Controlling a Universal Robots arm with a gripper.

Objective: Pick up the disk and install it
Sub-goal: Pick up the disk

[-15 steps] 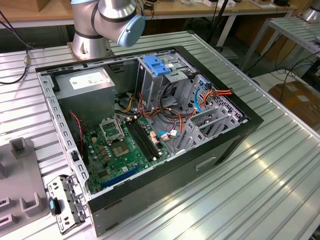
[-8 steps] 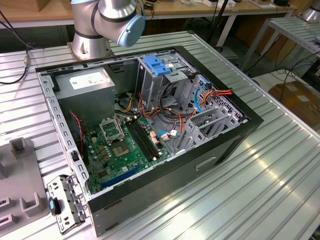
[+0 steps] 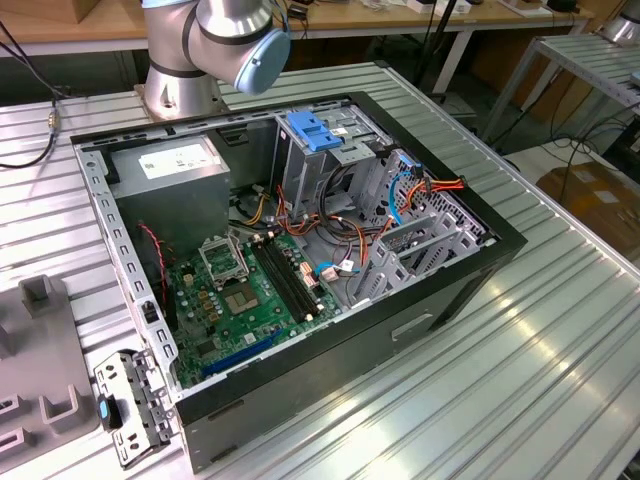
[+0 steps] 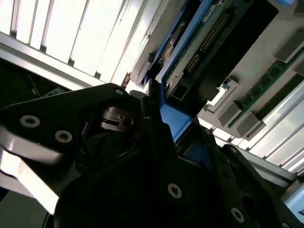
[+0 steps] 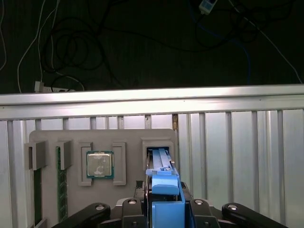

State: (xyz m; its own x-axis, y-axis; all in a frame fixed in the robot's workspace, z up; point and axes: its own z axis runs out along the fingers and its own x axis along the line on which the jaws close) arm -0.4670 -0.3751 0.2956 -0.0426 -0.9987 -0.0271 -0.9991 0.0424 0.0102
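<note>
Gripper (image 5: 165, 210) is right on the disk (image 5: 160, 164) in the first wrist view. The drive stands on edge in its slot in the grey parts tray (image 5: 128, 137), alongside a CPU (image 5: 99, 165) and a memory stick (image 5: 61, 183). The jaws sit narrow, one on each side of the blue-railed edge, and appear clamped on it. In the second wrist view the connector pins (image 4: 202, 45) run clear of the fingers (image 4: 147, 142), which is good. Doing this well means a centred, square hold on the rails and a pull straight along the slot without tilting, so nothing scrapes the tray walls. The open computer case (image 3: 420, 320) sits well apart.
</note>
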